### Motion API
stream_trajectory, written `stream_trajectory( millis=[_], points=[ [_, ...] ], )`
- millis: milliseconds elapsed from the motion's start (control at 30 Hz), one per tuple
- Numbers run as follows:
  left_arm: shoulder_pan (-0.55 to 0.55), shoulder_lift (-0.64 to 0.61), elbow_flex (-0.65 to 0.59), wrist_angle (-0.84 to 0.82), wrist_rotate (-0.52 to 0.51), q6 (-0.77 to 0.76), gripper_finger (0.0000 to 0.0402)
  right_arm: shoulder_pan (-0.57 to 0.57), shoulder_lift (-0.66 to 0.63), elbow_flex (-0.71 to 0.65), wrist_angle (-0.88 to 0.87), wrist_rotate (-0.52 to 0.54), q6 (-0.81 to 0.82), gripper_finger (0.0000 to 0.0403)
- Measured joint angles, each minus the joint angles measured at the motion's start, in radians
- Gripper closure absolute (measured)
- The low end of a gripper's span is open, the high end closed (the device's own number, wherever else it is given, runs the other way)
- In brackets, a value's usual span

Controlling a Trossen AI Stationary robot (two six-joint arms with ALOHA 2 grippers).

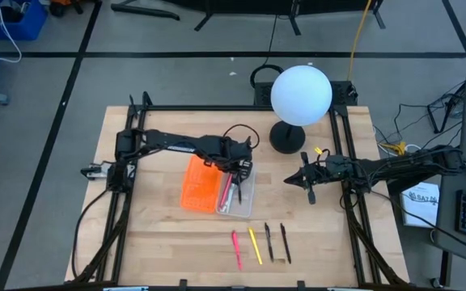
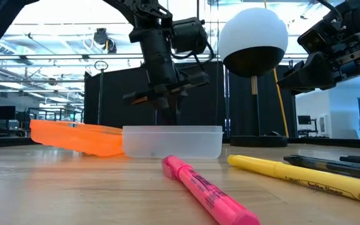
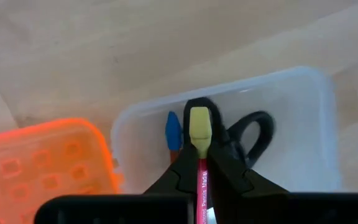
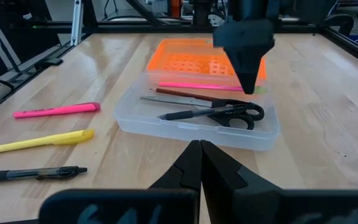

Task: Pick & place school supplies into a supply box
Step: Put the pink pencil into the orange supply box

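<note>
Lowering pink pencil (image 3: 201, 180) into supply box (image 1: 245, 202): left gripper (image 1: 237, 172) over box, fingers clamped on pencil near eraser end. Orange panel (image 1: 199, 184) adjoins box on left. Already inside: scissors (image 4: 232, 114), dark pen, red-orange pencil (image 4: 185, 94). Next move, likely: part fingers, lift clear, fetch from tabletop row – pink highlighter (image 1: 236, 248), yellow one (image 1: 255, 246), two dark pens (image 1: 277, 243). Right gripper (image 1: 310, 179) waits right of box, fingers together, empty. Pencil's lower part hidden behind box wall in low view; contact with box floor unclear.
</note>
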Motion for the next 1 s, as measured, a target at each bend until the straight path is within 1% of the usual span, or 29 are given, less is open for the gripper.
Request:
stream_trajectory(
  millis=[667,767,1000],
  points=[
    [-0.003,0.015,-0.001,-0.006,0.004,-0.013,0.038,0.0,0.0,0.0,0.0,0.0,0.0,0.0403],
    [-0.002,0.015,-0.001,-0.007,0.019,-0.015,0.038,0.0,0.0,0.0,0.0,0.0,0.0,0.0403],
    [-0.002,0.015,-0.001,-0.007,-0.003,-0.016,0.038,0.0,0.0,0.0,0.0,0.0,0.0,0.0403]
  ],
)
